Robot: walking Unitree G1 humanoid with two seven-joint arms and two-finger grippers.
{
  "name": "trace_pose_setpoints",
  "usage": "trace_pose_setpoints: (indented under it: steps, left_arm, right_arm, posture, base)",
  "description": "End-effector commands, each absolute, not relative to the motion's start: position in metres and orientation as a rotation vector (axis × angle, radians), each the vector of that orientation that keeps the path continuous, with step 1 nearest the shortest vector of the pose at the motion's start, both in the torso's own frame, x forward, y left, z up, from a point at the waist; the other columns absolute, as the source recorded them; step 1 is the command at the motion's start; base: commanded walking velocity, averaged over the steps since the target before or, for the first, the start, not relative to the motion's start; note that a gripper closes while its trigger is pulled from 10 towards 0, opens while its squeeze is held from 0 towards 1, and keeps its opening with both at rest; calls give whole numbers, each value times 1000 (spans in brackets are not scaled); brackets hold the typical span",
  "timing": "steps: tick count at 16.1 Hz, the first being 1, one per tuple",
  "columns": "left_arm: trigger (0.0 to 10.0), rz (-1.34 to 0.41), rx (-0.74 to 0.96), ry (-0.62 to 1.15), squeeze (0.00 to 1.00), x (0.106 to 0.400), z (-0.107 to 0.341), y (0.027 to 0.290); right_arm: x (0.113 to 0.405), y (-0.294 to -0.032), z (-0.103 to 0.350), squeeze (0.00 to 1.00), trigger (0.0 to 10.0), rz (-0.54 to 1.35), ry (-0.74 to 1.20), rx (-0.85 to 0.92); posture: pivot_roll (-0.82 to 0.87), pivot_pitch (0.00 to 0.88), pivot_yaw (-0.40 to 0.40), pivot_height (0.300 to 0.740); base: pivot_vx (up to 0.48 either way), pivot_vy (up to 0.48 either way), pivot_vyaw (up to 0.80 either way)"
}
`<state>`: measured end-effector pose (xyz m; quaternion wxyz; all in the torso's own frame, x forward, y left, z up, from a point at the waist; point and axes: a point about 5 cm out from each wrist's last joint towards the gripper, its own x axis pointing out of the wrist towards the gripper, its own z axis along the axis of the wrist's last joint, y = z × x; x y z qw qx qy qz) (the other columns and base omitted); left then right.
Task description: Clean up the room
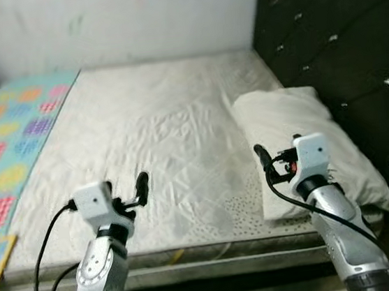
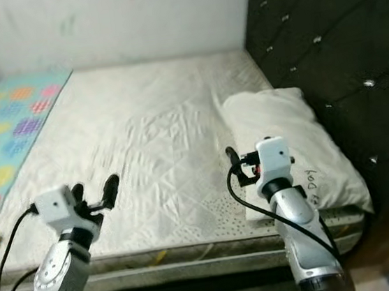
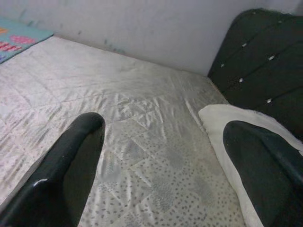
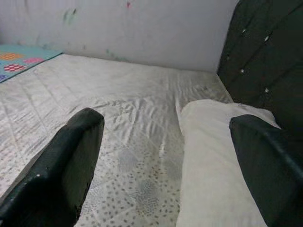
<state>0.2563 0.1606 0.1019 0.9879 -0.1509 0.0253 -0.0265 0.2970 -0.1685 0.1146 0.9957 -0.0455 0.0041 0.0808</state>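
Note:
A white pillow [image 1: 299, 140] lies at the right end of the bare white mattress [image 1: 164, 128], against the dark tufted headboard [image 1: 338, 45]. My right gripper [image 1: 278, 148] hovers open over the pillow's near left edge, with nothing between its fingers. In the right wrist view the pillow [image 4: 213, 156] lies under the gap between the two black fingers [image 4: 61, 165]. My left gripper [image 2: 95, 188] is open and empty above the mattress's near edge, towards the left. In the left wrist view its fingers [image 3: 66, 165] point across the mattress towards the far wall.
A colourful patterned blanket [image 1: 5, 146] covers the left strip of the bed. A pale wall [image 1: 117, 21] runs along the far side. The mattress's front edge [image 1: 193, 254] lies just below my arms.

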Motion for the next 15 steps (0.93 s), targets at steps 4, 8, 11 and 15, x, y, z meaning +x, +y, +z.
trace_pose_setpoints:
  steps: [4,8,11,15]
  left_arm:
    - [10000,-42,-285,48,0,255,102,166]
    - [10000,-99,-306,14,0,252,106,161]
    - [10000,-104,-314,10,0,252,107,161]
    - [10000,-106,-319,9,0,253,108,161]
  right_arm:
    - [298,-161,119,0,10000,201,-13,-89]
    - [299,-160,119,0,10000,209,-10,-87]
    - [300,-159,119,0,10000,213,-10,-86]
    - [299,-158,118,0,10000,215,-7,-86]
  posture:
    - [-178,0,-2,740]
    - [-175,0,-5,740]
    - [-174,0,-7,740]
    - [-176,0,-7,740]
  base:
    - [0,360,0]
    - [0,0,0]
    - [82,0,0]
    - [263,0,0]
